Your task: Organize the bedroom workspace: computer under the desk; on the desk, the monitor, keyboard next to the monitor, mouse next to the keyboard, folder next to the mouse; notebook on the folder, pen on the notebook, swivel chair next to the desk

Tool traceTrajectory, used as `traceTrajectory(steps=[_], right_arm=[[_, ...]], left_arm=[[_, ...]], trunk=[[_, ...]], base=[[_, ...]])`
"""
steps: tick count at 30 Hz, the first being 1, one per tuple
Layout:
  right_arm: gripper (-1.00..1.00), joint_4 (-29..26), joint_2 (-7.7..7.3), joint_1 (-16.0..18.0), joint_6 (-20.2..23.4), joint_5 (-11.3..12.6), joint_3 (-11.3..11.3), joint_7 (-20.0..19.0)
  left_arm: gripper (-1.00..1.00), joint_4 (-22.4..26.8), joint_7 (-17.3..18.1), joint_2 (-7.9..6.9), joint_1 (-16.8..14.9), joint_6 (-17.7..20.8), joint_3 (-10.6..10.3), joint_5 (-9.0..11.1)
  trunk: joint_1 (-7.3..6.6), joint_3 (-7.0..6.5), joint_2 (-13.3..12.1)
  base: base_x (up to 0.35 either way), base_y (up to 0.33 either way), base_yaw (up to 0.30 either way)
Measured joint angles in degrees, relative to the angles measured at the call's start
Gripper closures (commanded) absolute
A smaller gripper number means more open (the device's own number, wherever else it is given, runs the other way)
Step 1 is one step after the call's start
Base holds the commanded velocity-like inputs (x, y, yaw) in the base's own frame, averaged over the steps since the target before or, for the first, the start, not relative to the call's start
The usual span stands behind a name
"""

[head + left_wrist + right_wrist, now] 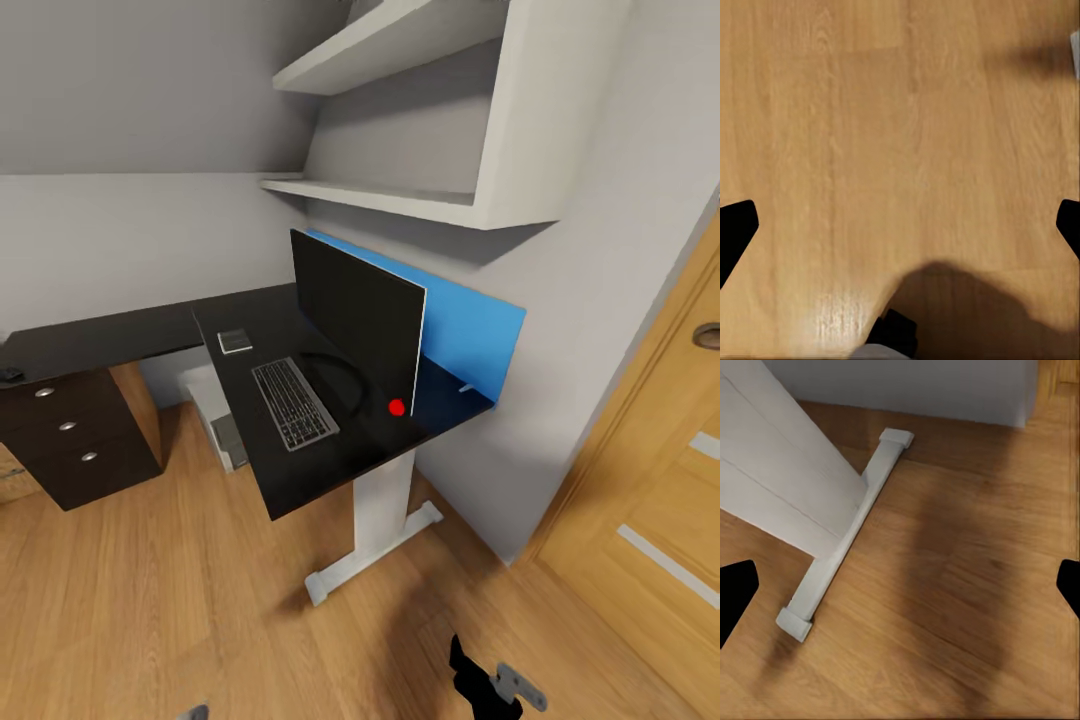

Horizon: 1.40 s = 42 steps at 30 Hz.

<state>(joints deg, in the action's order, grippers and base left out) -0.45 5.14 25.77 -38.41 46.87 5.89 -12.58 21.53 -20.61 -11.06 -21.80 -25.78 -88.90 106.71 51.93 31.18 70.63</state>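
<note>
Far left on the table point(90, 345), at the picture's edge, sits a small dark lump point(10, 374), likely the mouse, too small to confirm. Drawers point(66, 427) with silver knobs below it. Next over, the computer point(215, 415) stands under the table, partly hidden. On top: the notebook point(235, 340) lies flat, apart from the keyboard point(293, 402), which lies just in front of the monitor point(357, 320). Monitor is upright on its round foot, blue back panel point(480, 330) behind, a red dot point(396, 407) at its lower corner. Wall shelves point(400, 195) above, wooden door point(660, 480) at the right.

My left hand point(900, 225) is wide open, empty, over bare floor point(900, 112). My right hand point(900, 592) is likewise spread and empty, pointed at the table's white foot point(844, 536).

Risks, as I judge it: my base is close to that foot, so a turn could clip it. Reaching across for the notebook could knock the monitor over or shove the keyboard off the near edge.

No brand, label or readable writing anywhere.
</note>
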Motion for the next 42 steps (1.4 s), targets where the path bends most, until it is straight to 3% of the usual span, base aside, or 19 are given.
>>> traceTrajectory(steps=[3, 11, 19, 23, 27, 41, 42], right_arm=[[-1.00, 0.70, -0.56, 0.01, -0.53, 0.02, -0.02, 0.03], [-1.00, 1.24, -1.05, -0.02, -0.56, -0.07, 0.14, 0.62], [-1.00, 1.31, -0.41, -0.31, -0.63, -0.57, 0.55, 0.74], [-1.00, 1.32, -0.19, -0.40, -0.67, -3.83, 0.61, 0.81], [-1.00, 1.32, -0.17, -0.42, -0.79, -5.63, 0.61, 0.85], [-1.00, 1.32, 0.49, -0.42, -1.02, -6.60, 0.69, 0.86], [-1.00, 1.32, 1.38, -0.42, -1.12, -6.78, 0.92, 1.02]], left_arm=[[-1.00, -1.85, 3.39, 0.32, 0.05, 2.45, 0.00, 1.58], [-1.00, -5.76, 5.72, 2.38, 0.07, 7.77, 0.05, 2.48], [-1.00, -6.81, 6.04, 3.89, 0.07, 8.48, 0.06, 2.53], [-1.00, -6.91, 6.10, 4.07, 0.07, 8.58, 0.01, 2.43], [-1.00, -6.93, 6.11, 4.10, 0.07, 8.59, 0.02, 2.42], [-1.00, -6.94, 6.12, 4.11, 0.07, 8.68, -0.01, 2.42], [-1.00, -6.89, 6.12, 4.15, 0.07, 8.57, -0.02, 2.42]], trunk=[[-0.66, -0.54, -1.20], [-2.42, -1.98, -4.41], [-4.17, -3.41, -7.62], [-5.05, -4.13, -9.23], [-5.93, -4.85, -10.83], [-8.80, -7.19, -16.07], [-8.80, -7.17, -16.07]], base=[[0.000, 0.000, 0.000], [0.000, 0.000, 0.000], [0.000, 0.000, 0.000], [0.000, 0.000, 0.000], [0.000, 0.000, 0.000], [0.000, 0.000, 0.004], [0.000, 0.000, 0.196]])
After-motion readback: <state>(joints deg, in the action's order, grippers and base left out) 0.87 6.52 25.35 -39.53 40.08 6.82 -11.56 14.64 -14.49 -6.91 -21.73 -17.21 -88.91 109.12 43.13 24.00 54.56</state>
